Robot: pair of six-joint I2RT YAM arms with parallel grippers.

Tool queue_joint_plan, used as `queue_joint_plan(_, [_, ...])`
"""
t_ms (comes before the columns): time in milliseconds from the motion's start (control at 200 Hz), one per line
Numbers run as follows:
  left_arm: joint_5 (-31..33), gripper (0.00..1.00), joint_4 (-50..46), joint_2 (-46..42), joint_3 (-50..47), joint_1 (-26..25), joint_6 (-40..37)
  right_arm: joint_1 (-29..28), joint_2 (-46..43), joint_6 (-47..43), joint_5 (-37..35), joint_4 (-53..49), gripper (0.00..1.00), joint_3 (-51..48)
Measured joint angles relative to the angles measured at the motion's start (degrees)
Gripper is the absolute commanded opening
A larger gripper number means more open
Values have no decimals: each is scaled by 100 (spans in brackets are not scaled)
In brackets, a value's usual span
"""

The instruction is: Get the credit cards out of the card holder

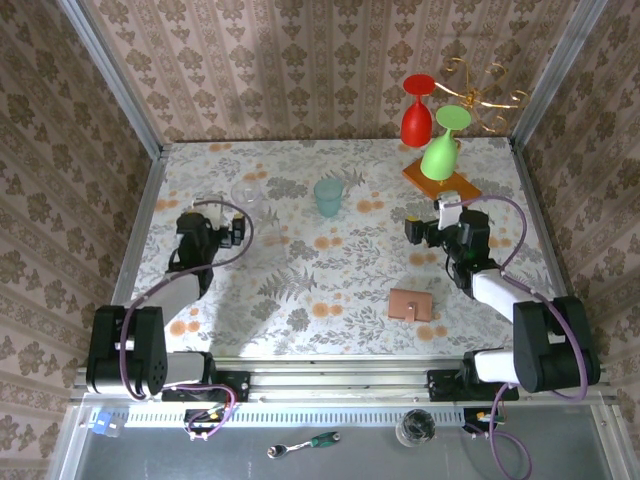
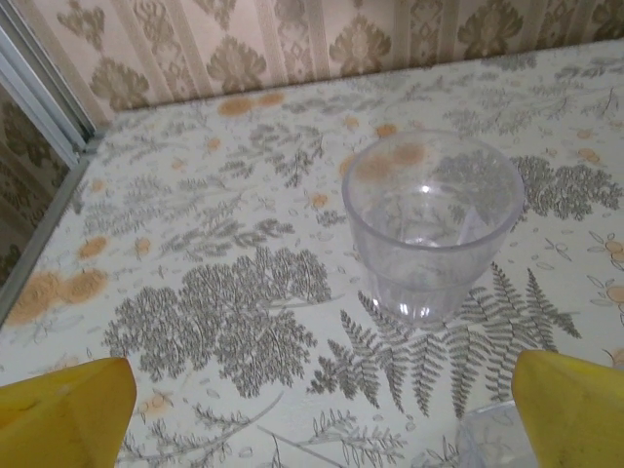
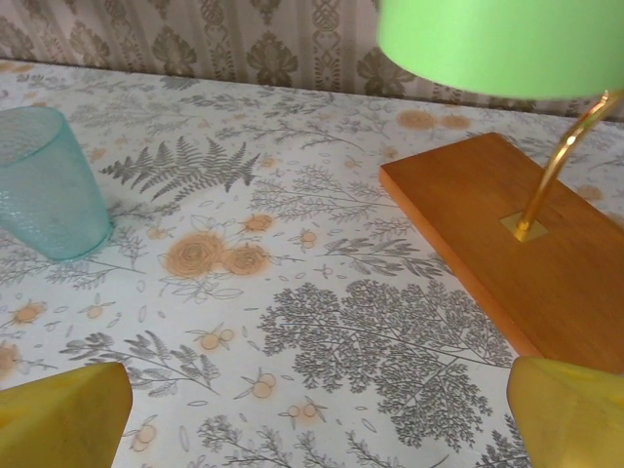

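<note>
The card holder (image 1: 411,304) is a small tan-brown leather wallet lying shut and flat on the flowered table, near the front on the right side. The credit cards are out of view. My right gripper (image 1: 450,207) hovers farther back than the wallet, open, its yellow fingertips (image 3: 68,414) wide apart over bare tablecloth with nothing between them. My left gripper (image 1: 220,208) is on the left side of the table, far from the wallet. It is open too, its yellow fingertips (image 2: 63,409) spread apart, facing a clear plastic cup (image 2: 429,224).
A teal translucent cup (image 1: 328,196) stands at mid-back, also seen in the right wrist view (image 3: 49,185). An orange-brown wooden slab (image 3: 526,244) at back right carries a gold stand with a red glass (image 1: 417,112) and a green glass (image 1: 441,150). Patterned walls enclose the table.
</note>
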State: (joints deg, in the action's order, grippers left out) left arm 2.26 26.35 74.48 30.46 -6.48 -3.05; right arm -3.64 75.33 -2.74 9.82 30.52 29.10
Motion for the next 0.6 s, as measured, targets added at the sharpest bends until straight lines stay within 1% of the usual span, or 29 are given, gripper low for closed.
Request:
queue_joint_plan(75, [146, 100, -656, -4, 361, -63, 208, -192, -68, 15, -133, -378, 100, 184])
queue_joint_plan(160, [210, 97, -1311, 11, 732, -90, 461, -468, -87, 37, -354, -804, 100, 393])
queue_joint_plan(325, [181, 90, -2623, 260, 1449, -94, 1134, -1235, -87, 26, -684, -1646, 99, 898])
queue_joint_plan(465, [-66, 83, -3482, 407, 1692, -94, 1725, -1694, -74, 44, -883, -2157, 98, 1331])
queue_joint_plan(600, [-378, 76, -4116, 726, 1965, -94, 2188, -1993, 48, 190, -1113, -2452, 98, 1668])
